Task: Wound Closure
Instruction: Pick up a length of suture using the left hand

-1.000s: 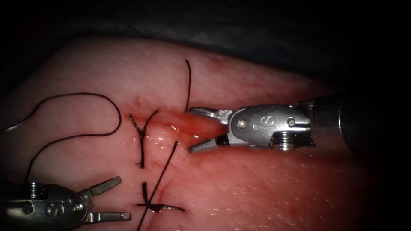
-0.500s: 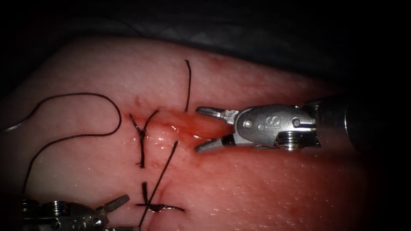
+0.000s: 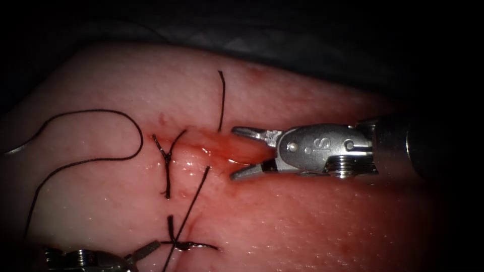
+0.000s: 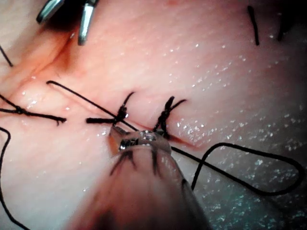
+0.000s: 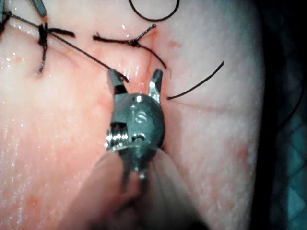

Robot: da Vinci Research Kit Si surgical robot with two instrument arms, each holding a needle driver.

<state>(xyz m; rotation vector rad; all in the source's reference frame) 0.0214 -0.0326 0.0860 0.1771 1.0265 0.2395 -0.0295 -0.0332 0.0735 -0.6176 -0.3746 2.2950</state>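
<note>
The tissue (image 3: 312,221) is crossed by the cut (image 3: 217,146), with two knotted stitches at its near-left end. The right tool (image 3: 241,153) is spread wide over the cut, holding nothing. The left tool's (image 3: 146,248) grip cannot be judged. Loose thread (image 3: 101,136) is looped at left.

"IS" mark on right hand (image 3: 241,153) housing.

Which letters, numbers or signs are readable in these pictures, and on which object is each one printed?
"IS": engraved on the metal head of the right tool, lying sideways in the endoscope view.
"IS": the same mark on the right tool in the right wrist view; legible but faint.
Left tool: no mark can be made out on its head.
Tissue and thread: no text.
</note>
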